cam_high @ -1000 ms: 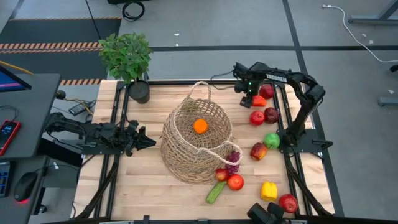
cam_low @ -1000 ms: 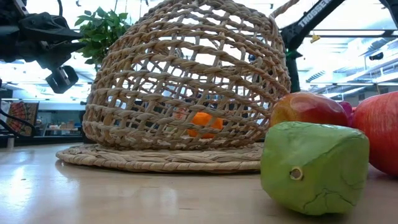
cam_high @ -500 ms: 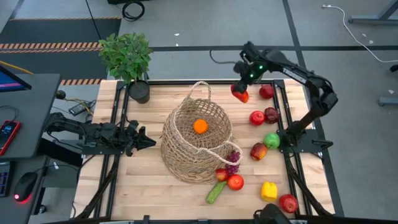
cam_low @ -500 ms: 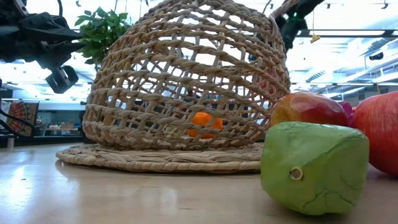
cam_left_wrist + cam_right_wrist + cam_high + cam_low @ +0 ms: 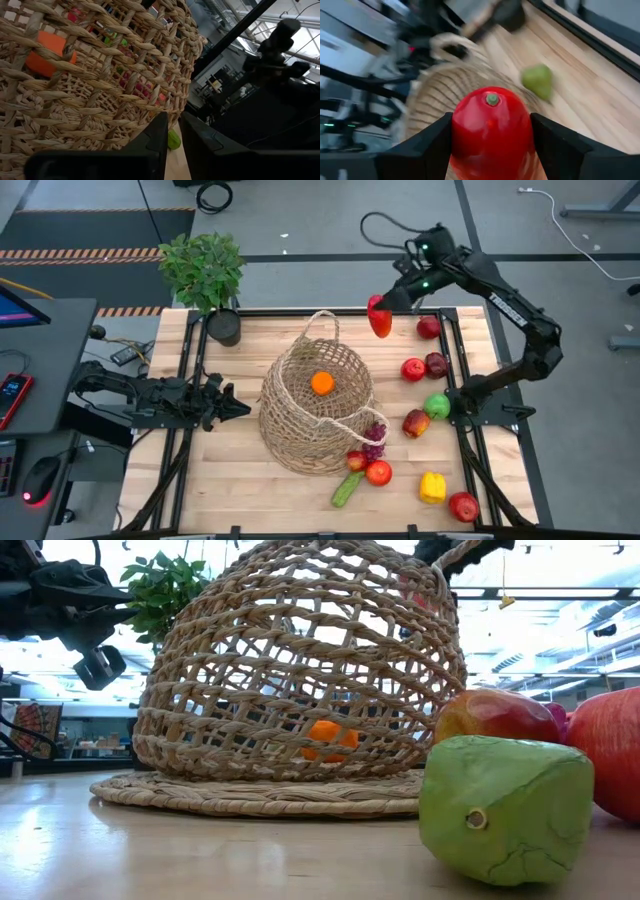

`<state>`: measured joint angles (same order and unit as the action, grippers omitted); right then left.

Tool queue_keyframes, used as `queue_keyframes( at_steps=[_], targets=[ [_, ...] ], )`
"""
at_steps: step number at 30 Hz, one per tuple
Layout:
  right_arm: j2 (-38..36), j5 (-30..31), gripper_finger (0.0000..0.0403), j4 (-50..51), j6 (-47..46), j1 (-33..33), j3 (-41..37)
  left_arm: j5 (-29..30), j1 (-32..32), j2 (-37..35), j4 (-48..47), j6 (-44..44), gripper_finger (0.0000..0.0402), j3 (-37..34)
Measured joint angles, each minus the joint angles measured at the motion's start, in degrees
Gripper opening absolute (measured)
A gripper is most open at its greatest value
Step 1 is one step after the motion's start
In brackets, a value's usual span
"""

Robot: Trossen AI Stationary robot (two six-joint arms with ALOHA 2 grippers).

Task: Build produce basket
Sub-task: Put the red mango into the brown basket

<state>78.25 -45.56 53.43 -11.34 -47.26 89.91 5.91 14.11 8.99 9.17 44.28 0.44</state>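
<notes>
Grey floor with striped tape surrounds a wooden desk (image 5: 230,470), seen from above with a potted plant (image 5: 203,270) at its far left corner. The wicker basket (image 5: 312,408) sits mid-desk with an orange (image 5: 321,383) inside it.

From overhead, the right gripper (image 5: 384,308) hangs above the far edge of the desk, beside the basket's far handle, its fingers pinching a red pepper (image 5: 380,318). The right wrist view adds what the overhead cannot: the red pepper (image 5: 491,131) sits between the two dark fingers (image 5: 427,145) with its green stem end facing the camera, the basket (image 5: 440,95) blurred beyond it, and a green piece (image 5: 538,81) lying on the wood.

The left gripper (image 5: 232,406) rests low at the left of the basket. Its wrist view shows its fingers (image 5: 159,135) nearly pressed together with only a thin gap, empty, close to the weave, with the orange (image 5: 49,52) visible through the holes.

Overhead, the remaining produce lies right of the basket: red apples (image 5: 413,368), a green apple (image 5: 437,406), grapes (image 5: 375,435), a cucumber (image 5: 346,488) and a yellow pepper (image 5: 432,486).

The low view shows the cucumber's cut end (image 5: 505,805) large in the foreground, the orange (image 5: 328,738) through the weave, and the room's ceiling lights behind.
</notes>
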Motion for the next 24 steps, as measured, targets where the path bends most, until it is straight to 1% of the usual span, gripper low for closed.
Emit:
queue_keyframes(
  at_steps=[9,19,24],
  targets=[
    [-4.38,-8.31,0.0254,-15.54,-7.23,3.04,0.0,0.0,-0.01,0.0,0.0,0.03,0.0062,0.0],
    [-5.29,-11.85,0.0254,-33.06,-14.73,8.98,0.0,-0.02,0.01,0.0,0.0,0.01,0.0057,0.01],
    [-5.24,-11.28,0.0254,-41.83,-18.78,11.02,0.0,0.0,-0.01,0.0,0.0,0.02,0.0061,-0.01]
  ],
)
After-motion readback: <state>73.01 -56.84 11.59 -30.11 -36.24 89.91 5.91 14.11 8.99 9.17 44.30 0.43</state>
